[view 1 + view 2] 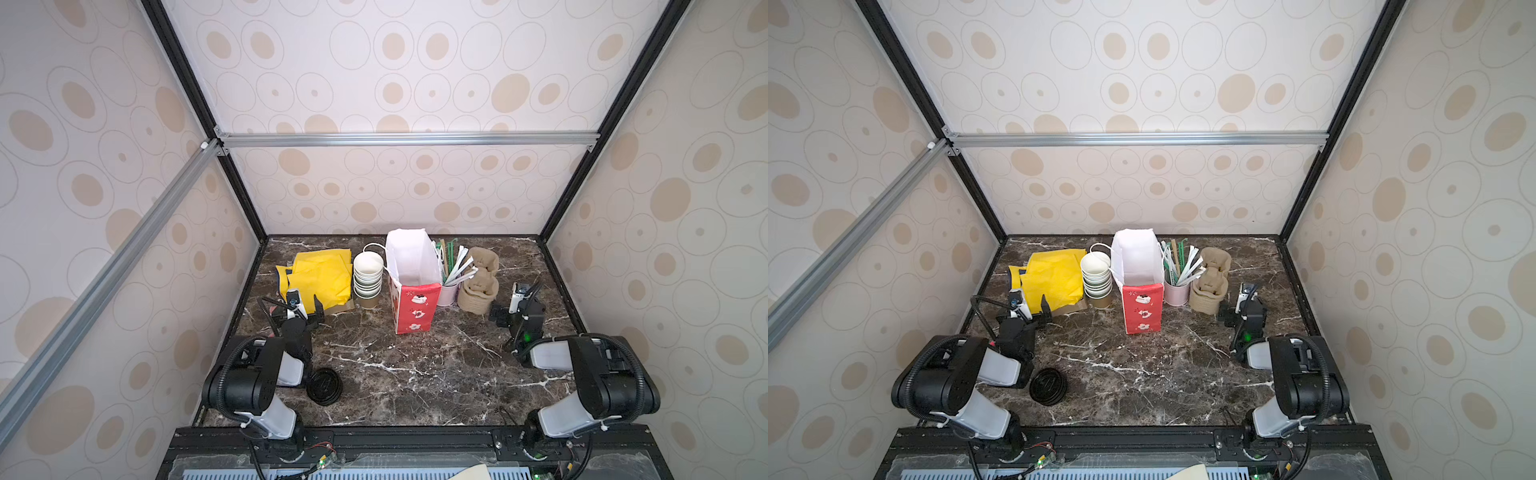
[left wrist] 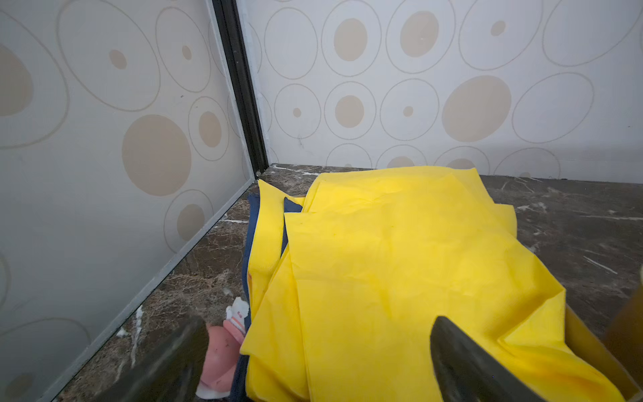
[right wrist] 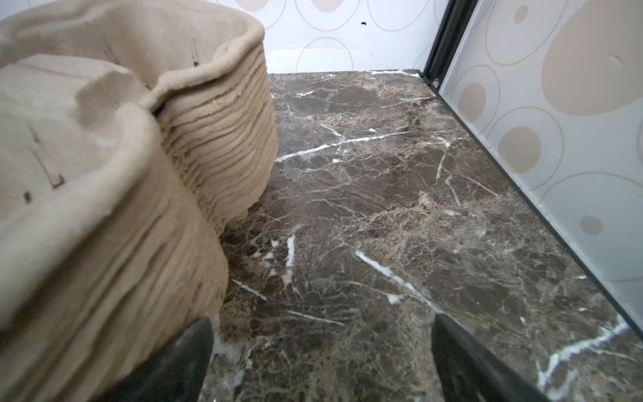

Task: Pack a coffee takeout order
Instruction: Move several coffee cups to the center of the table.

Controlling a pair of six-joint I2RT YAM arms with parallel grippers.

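A pile of yellow paper napkins [image 1: 320,276] [image 1: 1054,274] lies at the back left of the marble table. My left gripper [image 1: 296,309] [image 1: 1025,309] stands open at the pile's near edge. In the left wrist view the left gripper [image 2: 318,320] has nothing between its fingers, and the yellow napkins [image 2: 400,261] spread out under and ahead of them. A stack of brown moulded-pulp cup trays [image 1: 478,282] [image 1: 1210,282] [image 3: 104,174] stands at the back right. My right gripper [image 1: 513,309] [image 1: 1241,309] [image 3: 323,318] hangs open just right of the stack, over bare table.
A red and white paper bag [image 1: 413,282] stands open at the back centre. Left of it is a stack of lidless cups [image 1: 368,278], right of it a pink pot of straws and stirrers [image 1: 449,291]. Black lids [image 1: 324,384] lie near the left arm. A small pink object [image 2: 222,358] lies beside the napkins.
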